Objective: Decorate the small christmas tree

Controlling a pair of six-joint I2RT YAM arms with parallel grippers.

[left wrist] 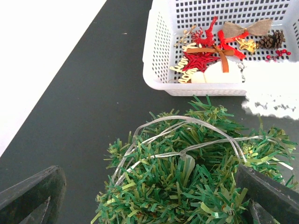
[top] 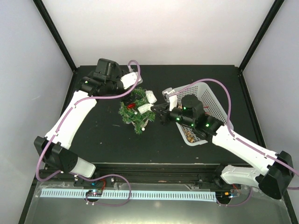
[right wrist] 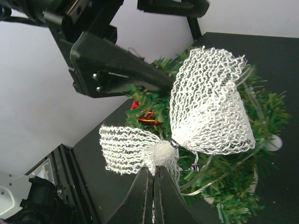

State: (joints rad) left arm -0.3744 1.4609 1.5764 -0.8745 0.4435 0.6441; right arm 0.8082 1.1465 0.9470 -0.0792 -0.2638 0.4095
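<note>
The small christmas tree (top: 134,112) stands mid-table with a red ornament (top: 131,106) and a clear light wire (left wrist: 187,123) on it. My right gripper (right wrist: 154,169) is shut on the knot of a white mesh bow (right wrist: 210,107) and holds it against the tree's right side (right wrist: 233,191). In the top view the right gripper (top: 156,112) and the bow (top: 148,101) show at the tree's right. My left gripper (top: 135,92) is open above the tree's far side. Its fingers (left wrist: 32,196) stand wide on either side of the foliage (left wrist: 187,186).
A white perforated basket (top: 211,91) sits right of the tree, under my right arm. It holds red stars, a burlap bow (left wrist: 247,29), a pine cone (left wrist: 273,39) and other ornaments. White walls and black frame posts bound the dark table.
</note>
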